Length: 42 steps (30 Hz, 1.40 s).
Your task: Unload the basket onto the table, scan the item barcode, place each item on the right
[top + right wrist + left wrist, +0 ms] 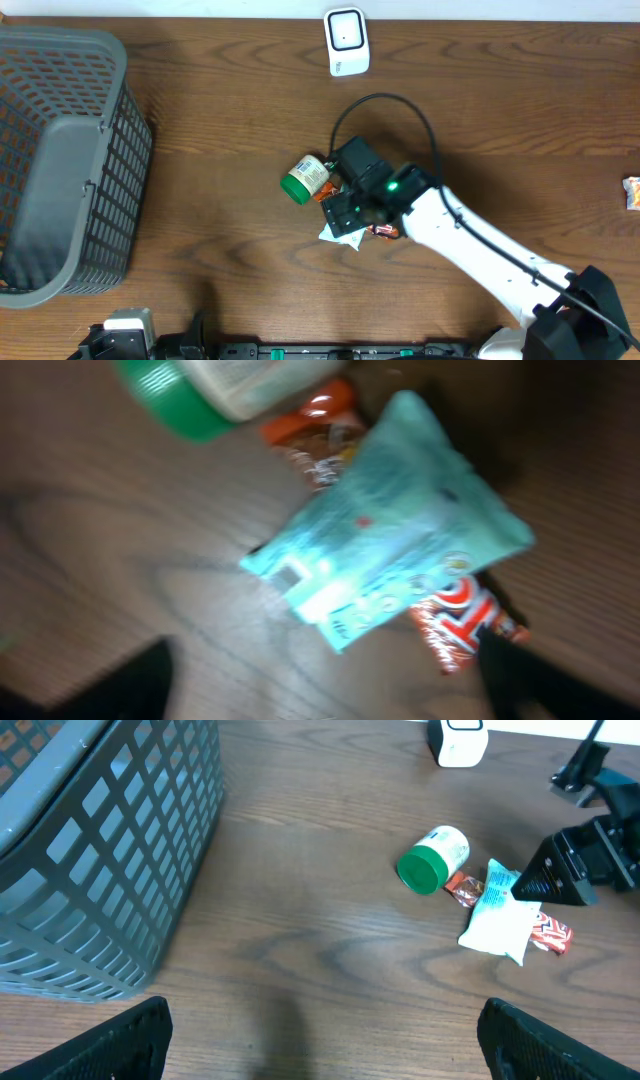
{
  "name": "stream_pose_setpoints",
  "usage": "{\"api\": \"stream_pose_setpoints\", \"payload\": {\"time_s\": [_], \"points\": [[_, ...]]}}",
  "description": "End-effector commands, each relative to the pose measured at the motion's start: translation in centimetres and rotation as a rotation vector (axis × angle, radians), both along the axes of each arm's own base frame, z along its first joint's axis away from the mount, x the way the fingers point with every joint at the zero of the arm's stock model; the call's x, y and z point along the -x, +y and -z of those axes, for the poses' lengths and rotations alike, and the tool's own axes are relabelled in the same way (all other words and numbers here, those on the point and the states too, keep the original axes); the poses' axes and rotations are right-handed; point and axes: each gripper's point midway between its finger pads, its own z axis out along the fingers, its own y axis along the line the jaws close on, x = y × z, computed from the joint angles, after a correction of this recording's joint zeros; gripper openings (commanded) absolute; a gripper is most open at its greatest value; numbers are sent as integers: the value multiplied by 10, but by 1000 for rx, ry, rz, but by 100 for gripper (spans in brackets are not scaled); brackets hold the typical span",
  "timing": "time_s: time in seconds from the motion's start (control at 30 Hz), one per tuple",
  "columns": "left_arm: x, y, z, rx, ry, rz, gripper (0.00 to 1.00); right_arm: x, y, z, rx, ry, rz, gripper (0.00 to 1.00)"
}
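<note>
Fingers (560,682) of the right gripper (345,212) stand spread over the pouch (390,550), holding nothing; no item is yet at the white scanner (347,40) by the table's (220,200) far edge.

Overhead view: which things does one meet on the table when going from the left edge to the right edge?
From the left: grey basket → green-capped bottle → white scanner → small packet at the right edge.

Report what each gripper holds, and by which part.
Nothing. The right gripper hangs open over the pale blue packet; the left gripper is open too.
</note>
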Motion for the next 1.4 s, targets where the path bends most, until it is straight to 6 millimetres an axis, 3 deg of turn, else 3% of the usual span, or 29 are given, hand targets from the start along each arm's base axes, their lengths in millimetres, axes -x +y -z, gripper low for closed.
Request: {"api": "stream_pose_setpoints", "payload": {"time_s": [0.0, 0.23, 0.37, 0.47, 0.63, 0.83, 1.37], "points": [[1, -1, -2, -10, -9, 13, 98, -14, -14, -2, -91, 66, 52, 99], [1, -1, -1, -10, -9, 13, 98, -37, -36, -20, -342, 92, -70, 99], [1, -1, -1, -10, -9, 13, 98, -51, -58, -16, -379, 110, -6, 99], [1, -1, -2, -10, -9, 13, 98, -55, -63, -7, -381, 131, 16, 99], [1, -1, -1, -10, -9, 13, 98, -59, -58, 24, -383, 195, 17, 99], [1, -1, -1, -10, -9, 13, 98, -61, -43, 44, -471, 262, 0, 99], [1, -1, -1, -10, -9, 13, 98, -46, -23, 58, -475, 302, -99, 99]]}}
